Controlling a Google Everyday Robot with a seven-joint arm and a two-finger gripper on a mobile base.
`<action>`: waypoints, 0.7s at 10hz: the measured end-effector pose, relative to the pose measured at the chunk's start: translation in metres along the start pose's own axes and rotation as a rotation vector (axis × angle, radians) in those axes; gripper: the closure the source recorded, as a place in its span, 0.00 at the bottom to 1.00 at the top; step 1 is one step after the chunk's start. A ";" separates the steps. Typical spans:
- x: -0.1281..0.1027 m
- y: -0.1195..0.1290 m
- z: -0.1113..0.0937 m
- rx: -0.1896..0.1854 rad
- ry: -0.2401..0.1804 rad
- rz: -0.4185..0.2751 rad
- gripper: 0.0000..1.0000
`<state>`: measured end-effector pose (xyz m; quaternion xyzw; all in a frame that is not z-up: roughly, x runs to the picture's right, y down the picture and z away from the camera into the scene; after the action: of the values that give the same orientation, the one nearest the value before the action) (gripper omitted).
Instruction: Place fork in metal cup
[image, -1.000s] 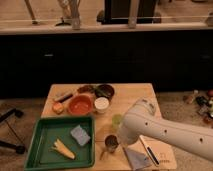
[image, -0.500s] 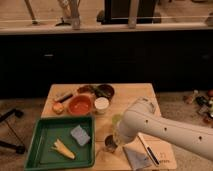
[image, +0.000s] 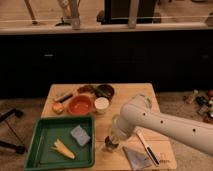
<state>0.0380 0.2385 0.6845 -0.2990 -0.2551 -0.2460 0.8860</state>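
Observation:
The metal cup (image: 109, 145) is small and shiny and stands near the front edge of the wooden table (image: 130, 92), just right of the green tray. My gripper (image: 112, 136) points down at the end of the white arm (image: 150, 117). It sits directly over the cup and covers part of its rim. The fork does not show; it is hidden by the gripper or too thin to make out.
A green tray (image: 45, 150) at the front left holds a blue sponge (image: 80, 135) and a yellow item (image: 62, 148). Behind are an orange bowl (image: 80, 105), a white-topped container (image: 101, 103) and a dark bowl (image: 105, 91). A black-handled utensil (image: 148, 148) and a grey cloth (image: 136, 158) lie at the front right.
The arm's elbow has shifted slightly left and up. The gripper stays over the metal cup, at about the same height as before. Nothing else on the table has moved.

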 end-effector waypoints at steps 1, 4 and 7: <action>-0.001 -0.002 0.001 -0.006 -0.008 -0.002 1.00; -0.004 -0.006 0.006 -0.029 -0.033 -0.003 1.00; 0.000 -0.007 0.012 -0.045 -0.047 0.008 1.00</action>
<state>0.0303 0.2419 0.6954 -0.3256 -0.2692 -0.2410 0.8737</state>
